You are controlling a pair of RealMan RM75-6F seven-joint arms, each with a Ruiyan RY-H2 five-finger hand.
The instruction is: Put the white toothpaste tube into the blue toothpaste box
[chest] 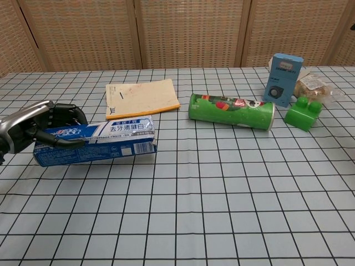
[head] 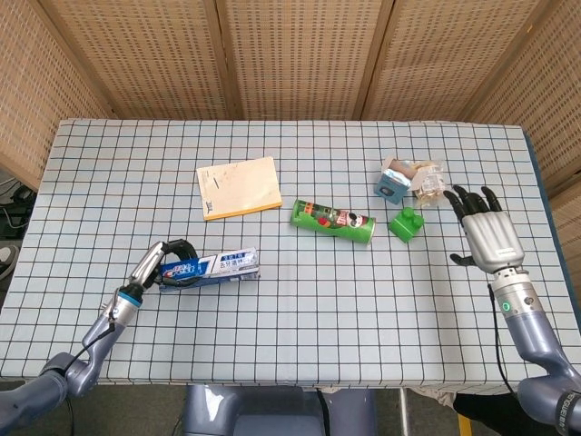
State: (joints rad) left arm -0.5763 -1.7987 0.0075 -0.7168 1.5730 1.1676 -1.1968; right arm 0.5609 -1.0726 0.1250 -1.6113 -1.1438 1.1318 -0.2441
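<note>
two hands show, and only one has work in it. the left hand (chest: 33, 128) is curled round the closed end of the long blue-and-white cardboard toothpaste box (chest: 95, 143), fingers (chest: 65, 112) over the top edge and the thumb across the printed face, with the box lying flat on the checked bench (chest: 222, 194) or just touching it. the right hand (head: 487, 238) hangs over the far right of the bench with its fingers spread and nothing in it.

by my judgement the box is light, thin card: stiff along its length but easily crushed, so the hold should stay on the edges near the end rather than squeezing the broad faces. its gloss may let it slip in a loose grip. the free end, toward the middle of the bench, looks ragged in the chest view, as if a flap stands open, though i cannot tell for sure.

the box is deep blue along the lower side, white above, with a red and blue logo near the held end and dark characters along the white band.

no separate white tube shows in either view; whether it already sits inside the box cannot be told.

beyond lie a yellow-edged notepad (head: 239, 187) and a green snack can (head: 332, 222) on its side.
</note>
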